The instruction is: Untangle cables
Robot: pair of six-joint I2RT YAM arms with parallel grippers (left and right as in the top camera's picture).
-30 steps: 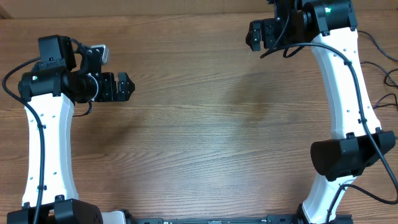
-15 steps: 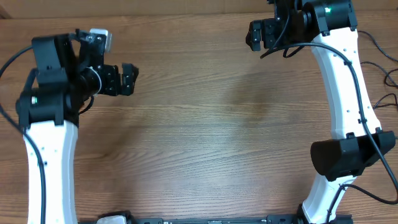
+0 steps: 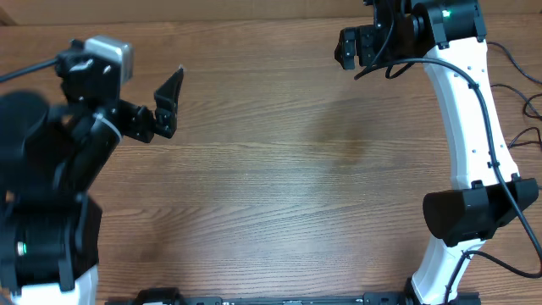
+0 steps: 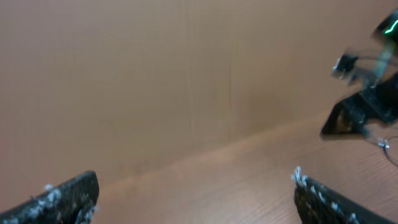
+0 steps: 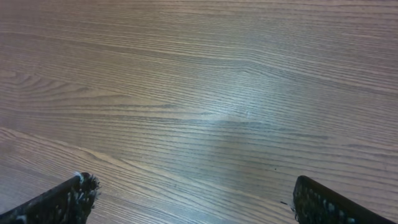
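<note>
The left fingers (image 3: 167, 106) stood spread and empty, and over the last second that arm had reared up off the wood surface (image 3: 279, 186), tilting toward the far edge. The right fingers (image 5: 193, 199) were parted too, unmoved. Cables showed only at the right edge of the wood, so untangling looked finished or not begun

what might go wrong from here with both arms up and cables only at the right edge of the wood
1. Thin black cables show only at the right edge of the brown wooden table, so a reach now may close on nothing.
2. The left tool is open and raised, its wrist view blurred and aimed at the back wall, so aiming down could be off.
3. The right tool, open, sits by the far edge; thick black arm wires lie nearby and might be mistaken for the cords.
</note>
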